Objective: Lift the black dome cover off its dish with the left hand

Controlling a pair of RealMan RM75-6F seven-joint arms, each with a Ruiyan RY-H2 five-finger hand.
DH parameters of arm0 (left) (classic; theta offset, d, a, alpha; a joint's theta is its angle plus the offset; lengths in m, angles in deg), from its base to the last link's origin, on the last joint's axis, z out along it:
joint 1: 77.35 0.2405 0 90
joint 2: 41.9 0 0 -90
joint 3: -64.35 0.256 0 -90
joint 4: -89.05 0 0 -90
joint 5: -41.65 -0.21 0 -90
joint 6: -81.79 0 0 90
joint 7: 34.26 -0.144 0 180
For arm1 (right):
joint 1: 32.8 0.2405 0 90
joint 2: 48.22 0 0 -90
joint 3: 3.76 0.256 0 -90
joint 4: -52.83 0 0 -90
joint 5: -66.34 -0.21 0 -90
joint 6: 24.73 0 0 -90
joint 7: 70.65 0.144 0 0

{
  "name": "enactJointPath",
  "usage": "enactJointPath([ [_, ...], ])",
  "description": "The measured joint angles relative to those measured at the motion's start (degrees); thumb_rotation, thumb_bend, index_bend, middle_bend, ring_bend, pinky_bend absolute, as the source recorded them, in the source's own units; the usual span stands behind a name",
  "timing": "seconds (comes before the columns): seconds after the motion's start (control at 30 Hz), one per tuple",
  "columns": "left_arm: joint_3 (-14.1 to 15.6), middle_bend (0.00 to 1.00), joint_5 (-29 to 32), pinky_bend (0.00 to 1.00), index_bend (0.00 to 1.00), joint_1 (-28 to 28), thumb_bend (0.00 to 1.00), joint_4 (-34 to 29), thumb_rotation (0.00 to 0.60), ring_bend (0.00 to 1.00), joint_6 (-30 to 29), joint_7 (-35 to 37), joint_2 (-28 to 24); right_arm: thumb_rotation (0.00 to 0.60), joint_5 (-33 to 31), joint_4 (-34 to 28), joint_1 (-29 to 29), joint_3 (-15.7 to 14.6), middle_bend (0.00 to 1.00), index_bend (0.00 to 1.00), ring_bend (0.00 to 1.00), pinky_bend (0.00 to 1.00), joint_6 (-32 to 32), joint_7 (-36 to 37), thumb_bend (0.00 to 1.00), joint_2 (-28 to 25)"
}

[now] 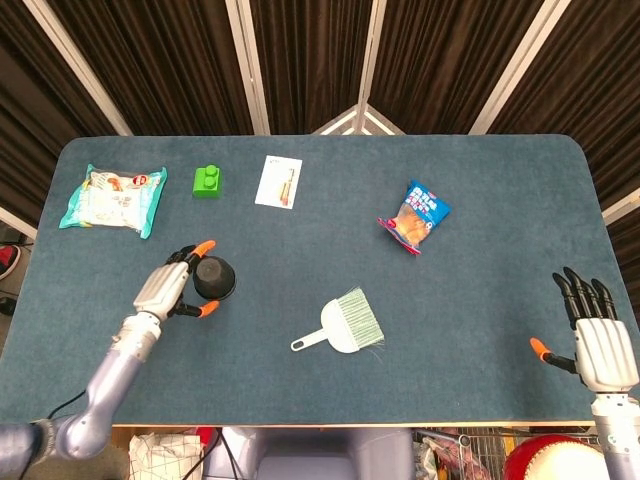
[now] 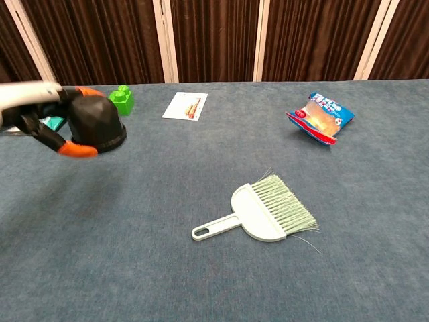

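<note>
While the blue-carpeted table point(image 1: 300, 400) stretches before dark curtains, the robot's left arm point(image 1: 105, 375) reaches in from the near left corner, its forearm angled up toward the table's middle left. Its left hand point(image 1: 165, 290) wraps the black dome cover point(image 1: 212, 277), orange-tipped fingers point(image 1: 203, 245) curled over the far side and the thumb against the near side; the chest view shows the cover point(image 2: 96, 123) held with its flat rim downward, though whether it touches the cloth cannot be told. At the near right corner, the right hand point(image 1: 597, 345) rests with dark fingers extended and apart, thumb out to the side, holding nothing. Near the left far edge lies a teal snack packet point(image 1: 110, 198); a pale green hand brush point(image 1: 345, 322) sits mid-table, a blue-and-orange snack bag point(image 1: 416, 217) right of centre, a white card point(image 1: 279, 181) and a green toy brick point(image 1: 207, 181) toward the far edge.
</note>
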Motion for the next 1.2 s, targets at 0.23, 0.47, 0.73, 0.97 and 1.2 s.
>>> enactJointPath([
  [0.23,1.02,0.33,-1.11,0.0,0.09,-1.11,0.6,5.21,0.6,0.0,-4.28,-4.63,6.07,0.6,0.51,0.08,0.2,-0.24,0.01,0.0,0.11,0.01,0.24,0.73,0.21,-0.17],
  [0.47,1.78,0.33,-0.65,0.0,0.08,-2.1,0.6,10.98,0.6,0.0,-6.43,-10.31,11.44,0.6,0.52,0.34,0.22,-0.53,0.01,0.0,0.11,0.01,0.5,0.67,0.21,0.28],
  [0.73,1.91,0.31,1.0,0.0,0.08,-2.53,0.6,16.01,0.6,0.0,-3.7,-9.84,14.83,0.6,0.44,0.59,0.45,-0.45,0.01,0.0,0.11,0.01,0.84,1.03,0.21,0.41],
  [0.97,1.89,0.18,-1.25,0.0,0.07,-2.41,0.6,20.7,0.6,0.0,-2.77,-7.23,17.93,0.6,0.47,0.81,0.46,-0.54,0.01,0.0,0.11,0.01,0.87,1.29,0.21,0.43],
  [1.2,2.41,0.0,-2.18,0.0,0.07,-2.2,0.53,21.65,0.6,0.0,-0.46,-6.46,17.86,0.6,0.79,0.95,0.67,-0.69,0.01,0.0,0.11,0.01,1.03,1.04,0.21,0.68],
])
